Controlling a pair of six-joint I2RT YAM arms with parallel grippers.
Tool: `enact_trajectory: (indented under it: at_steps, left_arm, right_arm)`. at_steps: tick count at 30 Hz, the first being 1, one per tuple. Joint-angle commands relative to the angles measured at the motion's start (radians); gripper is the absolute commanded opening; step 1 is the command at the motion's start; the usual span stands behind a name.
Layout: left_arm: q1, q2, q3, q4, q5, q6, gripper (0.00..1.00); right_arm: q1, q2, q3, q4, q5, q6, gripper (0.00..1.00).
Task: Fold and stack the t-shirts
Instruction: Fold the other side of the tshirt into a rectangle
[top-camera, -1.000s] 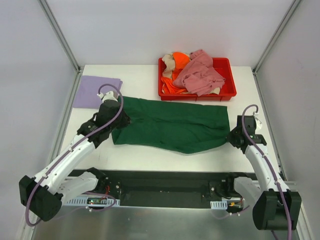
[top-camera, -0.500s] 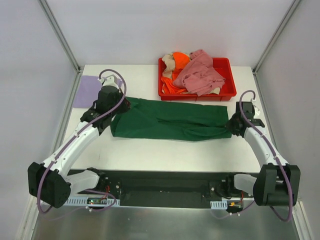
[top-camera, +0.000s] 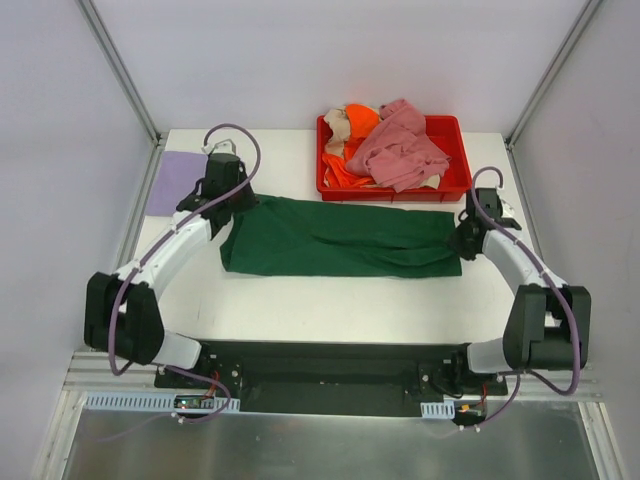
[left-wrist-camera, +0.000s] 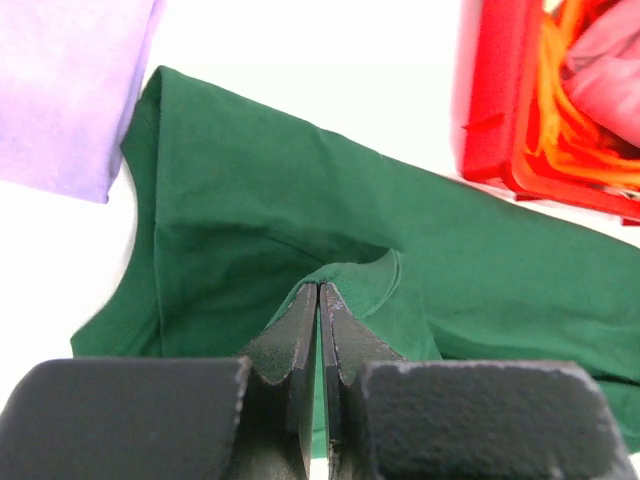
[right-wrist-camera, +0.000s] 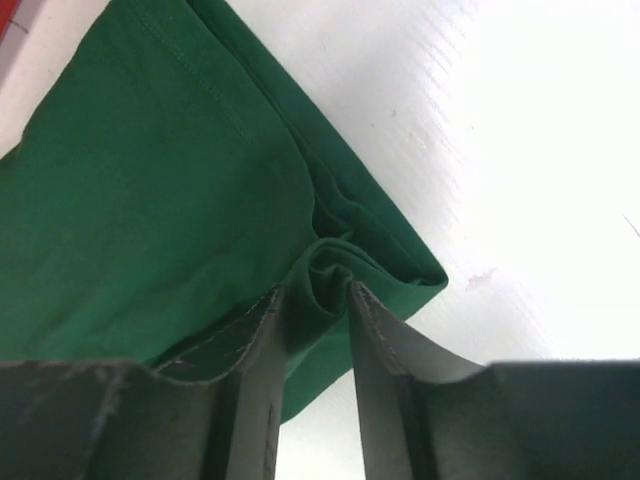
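While the left hand (left-wrist-camera: 320, 292) and right hand (right-wrist-camera: 315, 295) each grip an end of the dark green t-shirt (top-camera: 340, 240), the lengthwise fold looks laid; next, release cleanly.

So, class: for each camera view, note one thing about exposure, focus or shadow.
Top external view: even, soft light, all sharp, hardly any shadow around the dark green t-shirt. Left wrist view: the table is blown out to white, the lavender t-shirt is washed pale and the jaws are dark. Right wrist view: the table is near white again, the jaws are dark and the shirt's stitching is crisp.
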Motion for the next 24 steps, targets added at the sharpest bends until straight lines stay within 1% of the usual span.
enact_trajectory:
  at_steps: [1, 2, 3, 5, 6, 7, 9, 12, 14, 17, 18, 21, 22, 24]
  left_arm:
    - [0.040, 0.114, 0.069, 0.043, -0.003, 0.010, 0.00]
    - [0.051, 0.149, 0.083, 0.043, -0.012, 0.005, 0.00]
    - [0.066, 0.189, 0.098, 0.043, -0.029, -0.002, 0.06]
    - [0.100, 0.249, 0.154, -0.018, -0.043, -0.016, 0.34]
    - [0.115, 0.268, 0.172, -0.046, -0.050, -0.028, 0.51]
    - [0.131, 0.272, 0.180, -0.069, -0.052, -0.038, 0.73]
    - [0.146, 0.256, 0.180, -0.080, -0.037, -0.041, 0.97]
    - [0.146, 0.205, 0.163, -0.082, 0.046, -0.044, 0.99]
    - [0.145, 0.161, 0.134, -0.082, 0.104, -0.059, 0.99]
    - [0.137, 0.101, 0.065, -0.080, 0.221, -0.087, 0.99]
    - [0.128, 0.084, 0.039, -0.077, 0.246, -0.091, 0.99]
    - [0.087, 0.064, -0.054, -0.049, 0.295, -0.107, 0.99]
    - [0.073, 0.065, -0.078, -0.037, 0.318, -0.113, 0.99]
    - [0.056, 0.084, -0.124, 0.007, 0.367, -0.117, 0.99]
  right_arm:
    - [-0.006, 0.079, 0.094, 0.019, 0.052, 0.002, 0.35]
    - [-0.006, 0.101, 0.111, 0.017, 0.074, -0.003, 0.36]
    - [-0.008, 0.119, 0.129, 0.013, 0.083, -0.007, 0.40]
    - [-0.008, 0.139, 0.162, 0.002, 0.088, -0.024, 0.51]
    - [-0.008, 0.141, 0.175, -0.018, 0.095, -0.027, 0.55]
    - [-0.006, 0.133, 0.185, -0.033, 0.115, -0.033, 0.61]
    - [-0.006, 0.109, 0.209, -0.077, 0.161, -0.052, 0.70]
    - [-0.008, 0.049, 0.206, -0.121, 0.166, -0.095, 0.78]
    - [-0.006, -0.011, 0.162, -0.099, 0.080, -0.131, 0.78]
    - [-0.008, -0.101, 0.062, -0.023, -0.129, -0.181, 0.78]
    - [-0.006, -0.135, -0.006, 0.026, -0.241, -0.187, 0.78]
    - [-0.006, -0.222, -0.169, 0.190, -0.478, -0.156, 0.79]
    - [-0.003, -0.241, -0.208, 0.244, -0.536, -0.135, 0.79]
    - [0.007, -0.261, -0.268, 0.307, -0.577, -0.115, 0.80]
